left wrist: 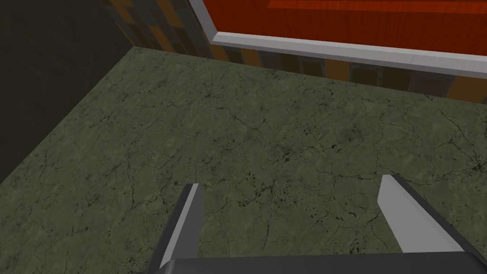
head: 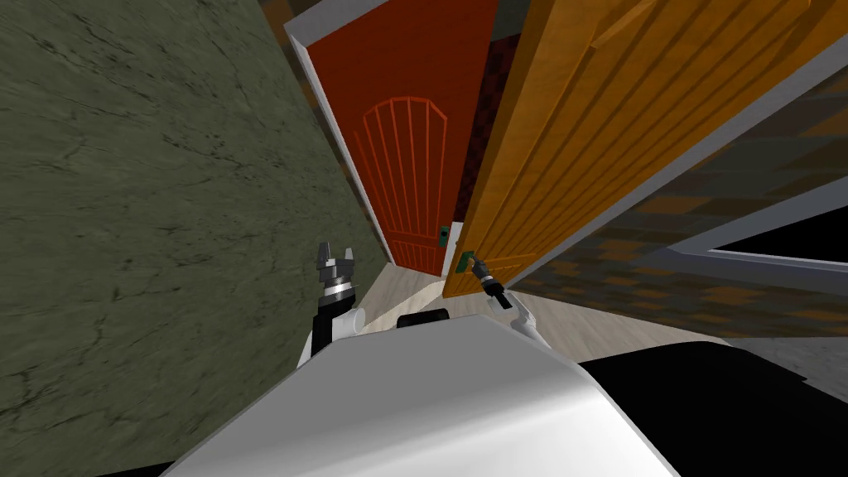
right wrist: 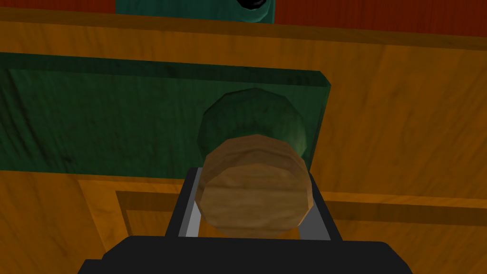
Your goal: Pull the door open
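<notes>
Your right gripper (right wrist: 252, 173) is closed on the round brown knob (right wrist: 254, 190) of the orange panelled door (head: 596, 141), one finger pressed to each side of the knob. The knob stands out from a dark green collar on a dark green plate (right wrist: 119, 123) fixed flat to the door face, close to the door's free edge. In the head view the right gripper (head: 478, 267) sits at that plate (head: 466, 258), low on the door, over a pale floor (head: 580, 327). The orange door's free edge stands just in front of a red door (head: 406, 124) with an arched, ribbed panel; the red door carries a teal plate (head: 444, 234) of its own, near the knob you are holding. A grey frame (head: 331, 108) borders the red door on the side of the mottled green wall (head: 124, 207). Your left gripper (head: 334, 252) is raised beside that wall, well apart from both doors. In its wrist view the left gripper (left wrist: 290, 181) has its fingers (left wrist: 190, 214) spread wide with nothing between them, facing the green surface.
</notes>
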### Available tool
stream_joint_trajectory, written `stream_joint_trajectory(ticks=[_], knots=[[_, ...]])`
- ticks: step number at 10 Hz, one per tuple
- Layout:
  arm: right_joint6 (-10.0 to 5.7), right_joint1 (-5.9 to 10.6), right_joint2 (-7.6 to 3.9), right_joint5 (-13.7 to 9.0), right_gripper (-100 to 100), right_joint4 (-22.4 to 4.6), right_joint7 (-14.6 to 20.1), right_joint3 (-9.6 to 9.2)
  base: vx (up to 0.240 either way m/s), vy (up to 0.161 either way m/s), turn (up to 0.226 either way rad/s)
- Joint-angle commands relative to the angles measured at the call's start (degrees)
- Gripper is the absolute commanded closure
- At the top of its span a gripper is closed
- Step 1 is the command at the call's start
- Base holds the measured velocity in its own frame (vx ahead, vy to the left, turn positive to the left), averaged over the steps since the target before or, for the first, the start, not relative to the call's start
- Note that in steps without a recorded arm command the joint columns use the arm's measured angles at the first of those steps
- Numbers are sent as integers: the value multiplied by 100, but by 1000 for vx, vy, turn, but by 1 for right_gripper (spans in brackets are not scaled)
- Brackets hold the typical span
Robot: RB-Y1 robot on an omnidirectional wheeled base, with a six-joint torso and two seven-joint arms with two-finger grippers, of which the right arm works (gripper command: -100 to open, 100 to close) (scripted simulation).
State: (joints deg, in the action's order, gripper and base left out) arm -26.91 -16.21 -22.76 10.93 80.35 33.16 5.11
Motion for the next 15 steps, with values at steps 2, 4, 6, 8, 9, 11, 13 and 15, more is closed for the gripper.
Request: stream_joint_trajectory(ticks=[2, 4, 6, 8, 9, 11, 13, 15], knots=[[-230, -139, -105, 39, 100, -39, 130, -99, -188, -88, 106], [-421, -265, -229, 64, 100, -17, 259, -146, -181, -69, 112], [-580, -370, -332, 84, 100, 1, 366, -186, -189, -79, 126], [-533, -382, -362, 83, 100, 23, 365, -150, -120, -58, 50], [-682, -446, -437, 99, 100, -20, 436, -178, -161, -54, 111], [-850, -503, -523, 114, 100, -57, 511, -201, -216, -95, 169], [-1040, -566, -620, 130, 100, -98, 595, -228, -209, -101, 132], [-1220, -626, -712, 146, 100, -137, 675, -253, -220, -110, 131]])
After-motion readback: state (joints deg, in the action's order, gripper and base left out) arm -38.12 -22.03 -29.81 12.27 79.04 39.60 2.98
